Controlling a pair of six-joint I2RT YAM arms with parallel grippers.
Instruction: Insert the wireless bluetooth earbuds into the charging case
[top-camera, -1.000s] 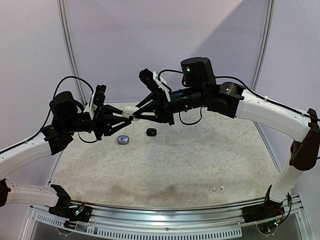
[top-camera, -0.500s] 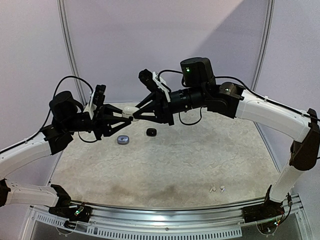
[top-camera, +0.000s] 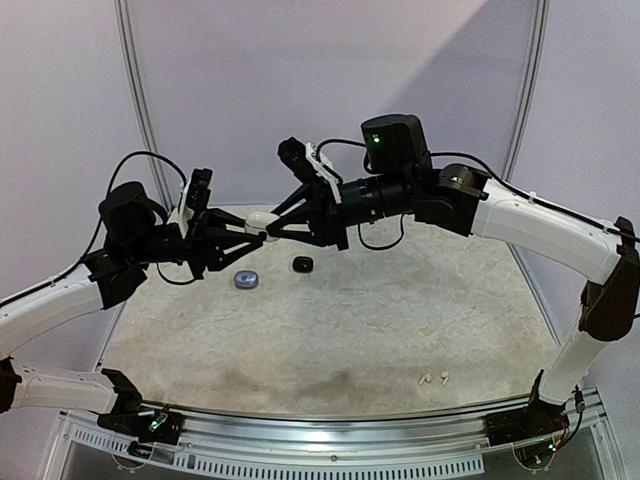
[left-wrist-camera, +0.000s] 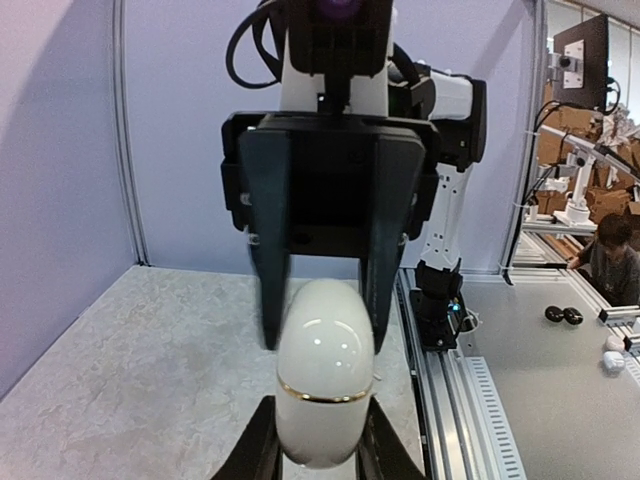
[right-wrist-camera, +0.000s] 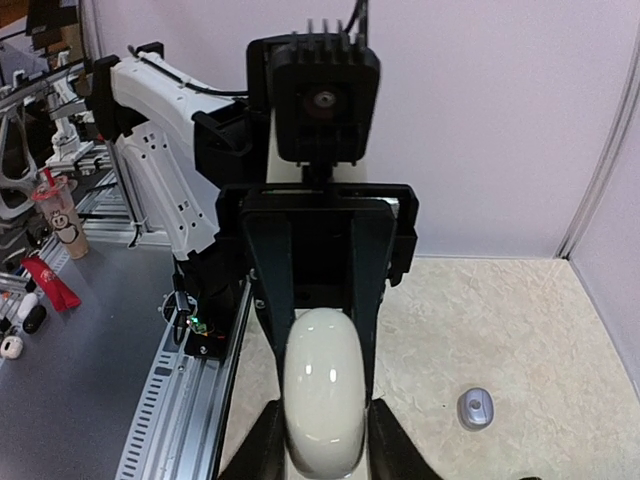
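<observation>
Charging case (top-camera: 260, 221) held in mid-air, long axis 9 to 3 o'clock; left pincer (top-camera: 247, 234) clamped on its 9 o'clock end, right pincer (top-camera: 275, 228) opening around the other. White earbuds (top-camera: 433, 379) lie on the surface (top-camera: 330, 330) at 5 o'clock, nearer the right arm (top-camera: 540, 225).

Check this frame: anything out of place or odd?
Nothing looks spilled or damaged. One oddity: the left gripper is shut on the case, holding it in mid-air, and the right gripper is opening around it. It looks closed, while the white earbuds lie apart near the front right of the table.
</observation>
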